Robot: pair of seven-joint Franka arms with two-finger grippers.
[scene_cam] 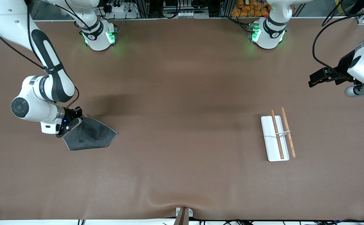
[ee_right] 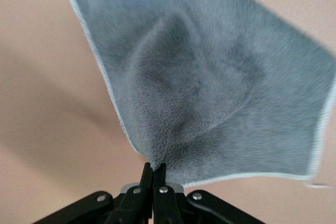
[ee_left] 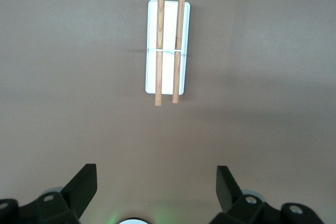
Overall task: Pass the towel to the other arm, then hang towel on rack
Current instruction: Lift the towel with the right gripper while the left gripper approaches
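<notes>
The dark grey towel (scene_cam: 90,136) with a pale stitched edge hangs over the brown table at the right arm's end. My right gripper (scene_cam: 76,120) is shut on one corner of the towel (ee_right: 210,87), and the cloth puckers toward the pinch point between the fingers of the right gripper (ee_right: 153,167). The rack (scene_cam: 277,135), a white base with two brown rods and a thin crosspiece, sits toward the left arm's end. My left gripper (scene_cam: 313,82) hangs open in the air near that end of the table, holding nothing. In the left wrist view the rack (ee_left: 167,48) shows ahead of the left gripper (ee_left: 156,178).
The brown table mat (scene_cam: 182,93) spreads between towel and rack. A small mount (scene_cam: 183,215) sits at the table edge nearest the front camera. Both arm bases (scene_cam: 99,36) (scene_cam: 268,34) stand along the edge farthest from that camera.
</notes>
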